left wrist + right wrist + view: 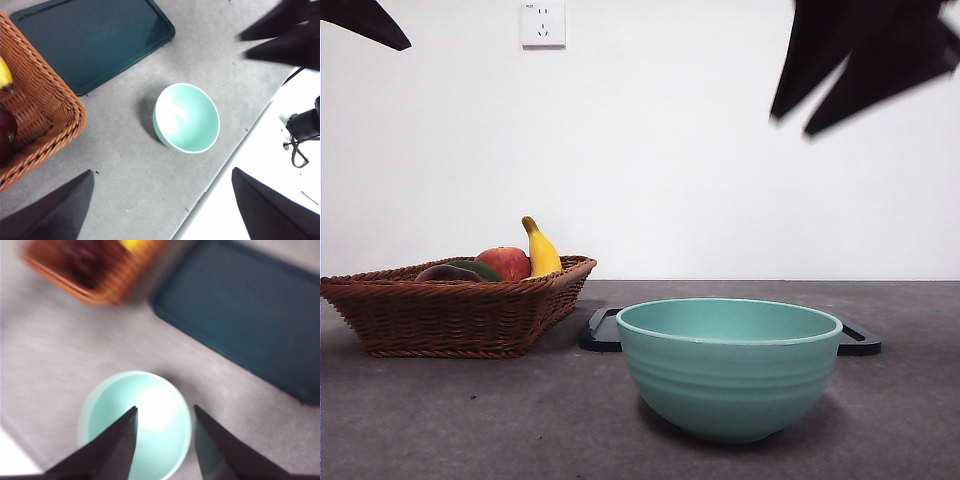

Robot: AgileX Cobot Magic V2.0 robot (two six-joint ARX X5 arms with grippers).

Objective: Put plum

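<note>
The plum (445, 272) is a dark maroon fruit lying in the wicker basket (410, 315) at the left. It also shows at the edge of the left wrist view (6, 132) and as a dark blur in the right wrist view (85, 260). My right gripper (165, 408) hangs high over the teal bowl (135, 425), open and holding nothing. In the front view the right gripper (792, 122) comes in from the top right. My left gripper (163, 171) is open wide, high above the table, with nothing between its jaws.
The basket also holds a red apple (505, 262), a banana (542, 252) and a green fruit (478, 268). The teal bowl (728, 365) stands in front, with a dark flat tray (603, 330) behind it. The table's edge (235, 150) runs near the bowl.
</note>
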